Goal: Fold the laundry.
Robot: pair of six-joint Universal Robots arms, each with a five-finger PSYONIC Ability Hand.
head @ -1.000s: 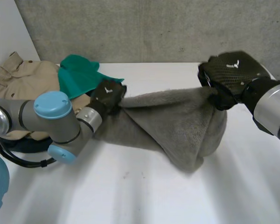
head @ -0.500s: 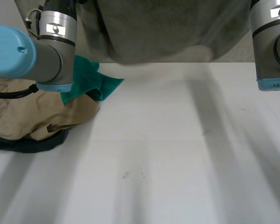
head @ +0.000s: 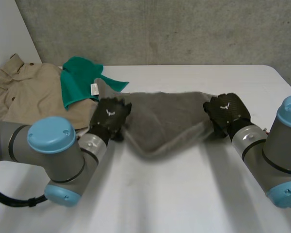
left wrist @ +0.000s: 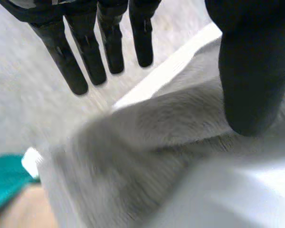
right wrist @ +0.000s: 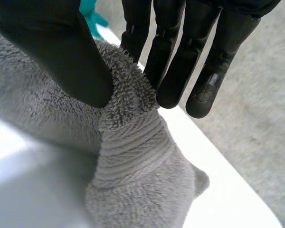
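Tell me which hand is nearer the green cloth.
Left. The left hand is at the end of the grey towel next to the green cloth. The right hand pinches the towel's opposite end, with the whole towel between.

Four pieces of laundry: one grey towel (head: 165, 116), one green cloth (head: 77, 80), one beige garment (head: 24, 92), one dark navy garment. One white table (head: 184, 194). Two black hands: left hand (head: 109, 116), right hand (head: 227, 110). Two arms, grey with light-blue caps.
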